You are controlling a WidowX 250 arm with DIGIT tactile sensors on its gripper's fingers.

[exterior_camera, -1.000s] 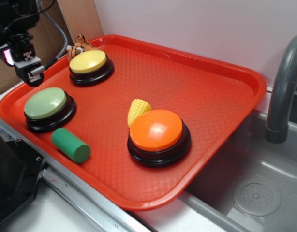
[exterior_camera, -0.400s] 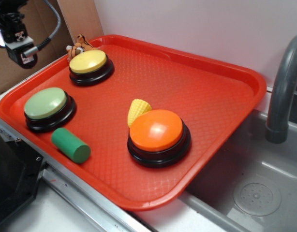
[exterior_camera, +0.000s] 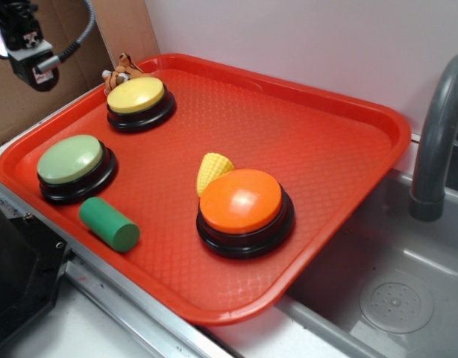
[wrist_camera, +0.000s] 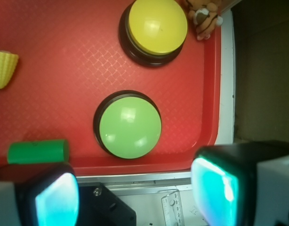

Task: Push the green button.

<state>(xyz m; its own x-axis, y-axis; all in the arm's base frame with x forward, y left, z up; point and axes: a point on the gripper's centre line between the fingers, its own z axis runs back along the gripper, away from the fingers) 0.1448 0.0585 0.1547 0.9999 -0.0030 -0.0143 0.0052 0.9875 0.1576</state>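
The green button (exterior_camera: 70,159), pale sage-green on a black base, sits at the left of the red tray (exterior_camera: 341,142). In the wrist view the green button (wrist_camera: 130,124) lies in the middle, beyond the fingers. My gripper (exterior_camera: 24,41) hangs high at the top left of the exterior view, well above and behind the button, outside the tray's left edge. In the wrist view the gripper (wrist_camera: 135,195) is open and empty, its jaws wide apart over the tray's near rim and the metal edge.
A yellow button (exterior_camera: 136,95) stands at the tray's far left, with a small toy tiger (exterior_camera: 121,68) behind it. A dark green cylinder (exterior_camera: 110,224) lies near the front edge. An orange button (exterior_camera: 241,203) and a yellow corn piece (exterior_camera: 212,170) sit mid-tray. A sink with a grey faucet (exterior_camera: 438,134) is on the right.
My gripper has risen up and away from the tray's left edge, now higher in the top left corner. The buttons and other objects have not moved.
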